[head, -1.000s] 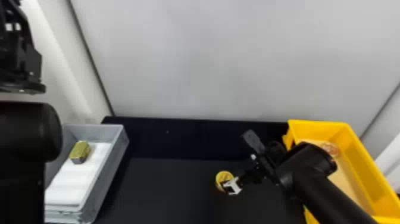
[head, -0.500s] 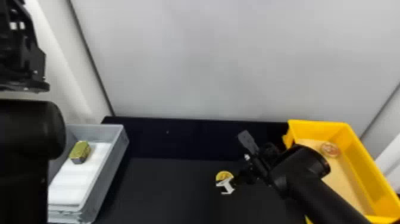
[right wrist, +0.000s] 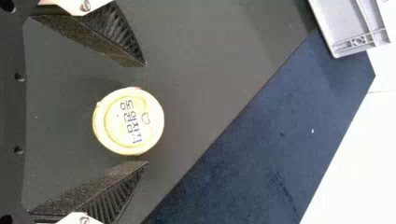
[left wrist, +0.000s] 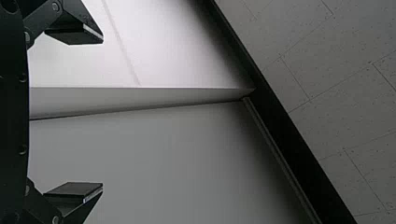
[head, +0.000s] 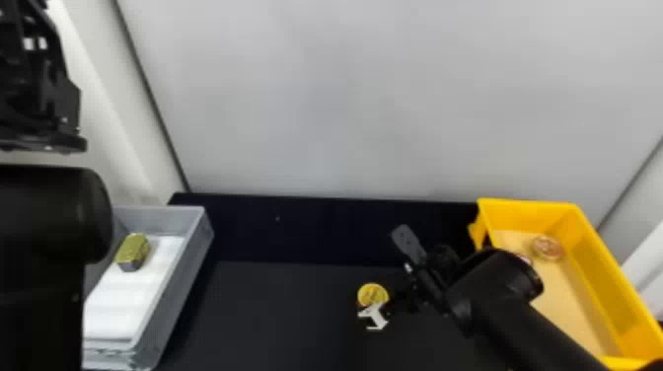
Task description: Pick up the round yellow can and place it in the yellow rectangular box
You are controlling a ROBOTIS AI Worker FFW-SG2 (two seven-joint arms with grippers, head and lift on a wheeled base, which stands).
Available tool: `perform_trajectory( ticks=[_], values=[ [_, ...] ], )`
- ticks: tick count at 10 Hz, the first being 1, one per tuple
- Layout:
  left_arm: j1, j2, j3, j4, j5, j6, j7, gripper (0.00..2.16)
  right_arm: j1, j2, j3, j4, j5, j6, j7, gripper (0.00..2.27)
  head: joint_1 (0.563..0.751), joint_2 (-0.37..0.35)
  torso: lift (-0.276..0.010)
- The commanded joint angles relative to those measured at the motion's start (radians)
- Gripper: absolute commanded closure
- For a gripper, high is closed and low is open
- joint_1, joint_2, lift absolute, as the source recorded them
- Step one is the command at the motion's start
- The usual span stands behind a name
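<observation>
Head view | one round yellow can [head: 373,293] | one yellow box [head: 609,276] | left pincer [head: 44,98] apart | right pincer [head: 385,291] apart

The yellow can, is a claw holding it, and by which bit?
Nothing is held. The yellow can sits between the open fingers of the right claw, with a gap on each side. The left claw is open and empty too.
</observation>
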Motion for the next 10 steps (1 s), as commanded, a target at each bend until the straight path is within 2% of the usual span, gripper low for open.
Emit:
perform_trajectory(
  ticks=[1, 10],
  values=[
    [-0.001, 0.000, -0.002, 0.001, 0.000, -0.001, 0.000, 0.16, -0.008, -0.001, 0.000, 0.024, 0.003, -0.021, -0.019, 0.00, 0.663, 0.054, -0.010],
    [-0.004, -0.003, -0.004, 0.004, 0.000, -0.004, -0.001, 0.16, -0.006, 0.014, -0.021, 0.047, -0.003, -0.044, -0.022, 0.00, 0.663, 0.054, -0.010]
  ],
)
